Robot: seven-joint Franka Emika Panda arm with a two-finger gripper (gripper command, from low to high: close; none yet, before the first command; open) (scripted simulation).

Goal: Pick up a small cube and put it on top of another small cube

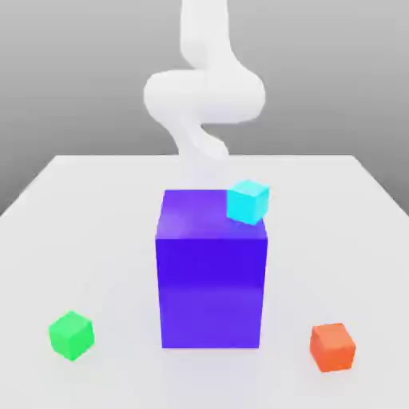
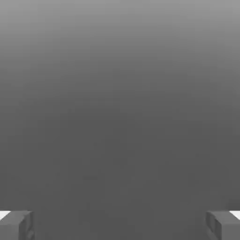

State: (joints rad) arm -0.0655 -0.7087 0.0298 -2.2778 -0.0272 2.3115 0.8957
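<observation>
Two fingers [image 2: 13, 228] stand wide apart at the claw [image 2: 120, 225], with nothing between them. Outward from it, the arm [image 1: 205, 96] pales into the background beyond the blue block [image 1: 212, 291], so the claw's exact height and its gap to the block are hard to judge. On the block's top, overlapping its edge on the exterior view's right, the cyan cube [image 1: 248, 202] looks likeliest to be nearest the claw. Farther out, past the block from the arm, the green cube [image 1: 72, 335] and orange cube [image 1: 332, 347] lie on the table [image 1: 96, 240], well apart.

Which cube to pick is unstated. For any, keep the claw high over the block, centre above the cube, turn to match two opposite faces, descend straight, then close gently. Cyan's underside and how much of it is supported are hard to make out.
</observation>
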